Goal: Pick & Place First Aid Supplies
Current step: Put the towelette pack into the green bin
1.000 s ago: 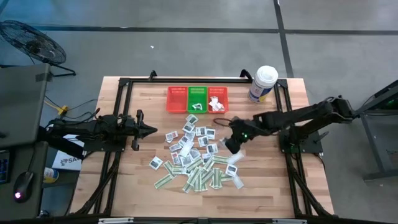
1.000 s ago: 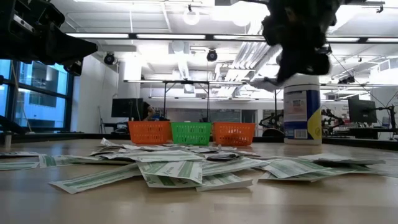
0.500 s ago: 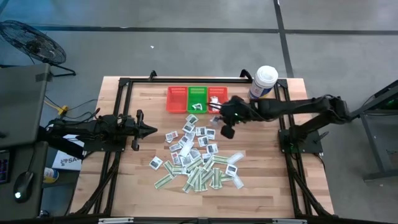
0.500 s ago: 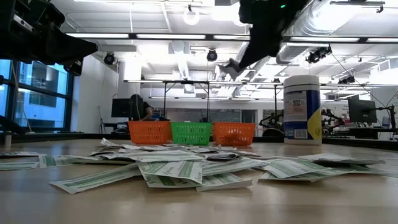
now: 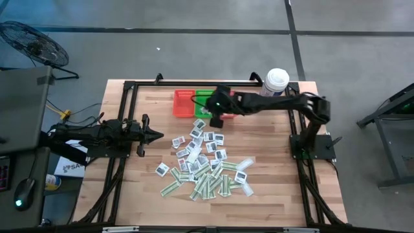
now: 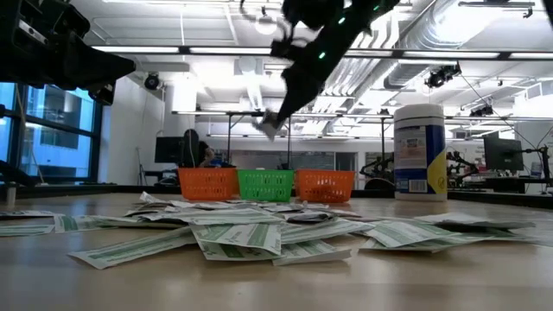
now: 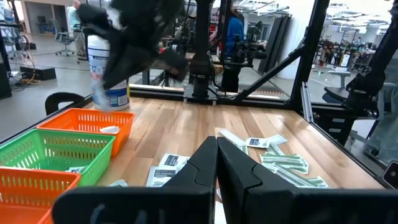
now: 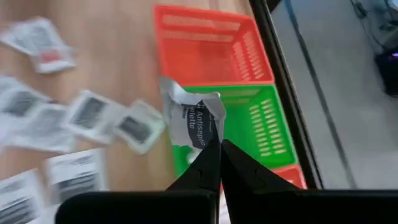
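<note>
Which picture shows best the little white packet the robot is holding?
The right wrist view: the white packet, pinched in the shut right gripper, fills the middle, over the green basket. The low view shows it as a small scrap hanging in the air. In the high and left wrist views I cannot make it out.

The only print that can be made out stands on the crumpled white packet (image 8: 191, 118) seen in the right wrist view, where dark letters read "Antisep" with a further line below that looks like "lette". The white tub (image 6: 420, 152) at the far right of the surface (image 5: 278, 175) carries a blue label whose print is too small to read. The packets scattered over the surface (image 5: 204, 165) bear dark and green print that cannot be made out either.
</note>
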You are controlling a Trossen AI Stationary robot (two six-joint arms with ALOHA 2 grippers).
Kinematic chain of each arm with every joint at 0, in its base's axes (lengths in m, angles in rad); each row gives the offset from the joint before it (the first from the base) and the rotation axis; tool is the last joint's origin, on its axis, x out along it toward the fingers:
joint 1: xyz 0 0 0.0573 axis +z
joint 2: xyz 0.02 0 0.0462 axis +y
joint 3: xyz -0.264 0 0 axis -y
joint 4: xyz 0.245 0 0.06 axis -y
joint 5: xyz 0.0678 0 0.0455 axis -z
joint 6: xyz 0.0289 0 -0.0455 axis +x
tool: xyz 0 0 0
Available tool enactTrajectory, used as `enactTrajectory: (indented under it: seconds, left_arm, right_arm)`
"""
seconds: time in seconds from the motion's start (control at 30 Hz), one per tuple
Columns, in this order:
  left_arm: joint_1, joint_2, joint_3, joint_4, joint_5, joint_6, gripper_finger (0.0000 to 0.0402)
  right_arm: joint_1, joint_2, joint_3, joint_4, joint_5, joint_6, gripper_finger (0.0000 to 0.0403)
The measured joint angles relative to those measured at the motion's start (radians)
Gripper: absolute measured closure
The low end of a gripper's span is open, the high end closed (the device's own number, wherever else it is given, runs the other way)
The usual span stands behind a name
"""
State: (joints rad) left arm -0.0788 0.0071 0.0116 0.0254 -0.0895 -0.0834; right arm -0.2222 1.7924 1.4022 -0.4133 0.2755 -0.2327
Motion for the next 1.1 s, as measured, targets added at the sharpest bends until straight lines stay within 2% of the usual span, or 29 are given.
enactTrajectory:
  seconds: [0.17,0.33,0.4,0.5,0.6,0.93,1.1]
  left_arm:
    - [0.0,0.0,0.0,0.0,0.0,0.0,0.04]
    - [0.0,0.0,0.0,0.0,0.0,0.0,0.04]
    - [0.0,0.0,0.0,0.0,0.0,0.0,0.04]
    - [0.0,0.0,0.0,0.0,0.0,0.0,0.04]
    - [0.0,0.0,0.0,0.0,0.0,0.0,0.04]
    - [0.0,0.0,0.0,0.0,0.0,0.0,0.04]
    - [0.0,0.0,0.0,0.0,0.0,0.0,0.04]
  right_arm:
    - [-0.037,0.11,0.093,0.007,0.056,-0.055,0.0403]
    - [-0.066,0.181,0.147,-0.055,0.044,-0.038,0.0403]
    - [-0.08,0.194,0.156,-0.083,0.027,0.007,0.0403]
    - [-0.1,0.218,0.156,-0.091,-0.058,0.055,0.0403]
    - [-0.113,0.229,0.154,-0.095,-0.099,0.11,0.0403]
    - [-0.127,0.233,0.154,-0.107,-0.104,0.214,0.0402]
    - [-0.132,0.233,0.154,-0.117,-0.137,0.265,0.0385]
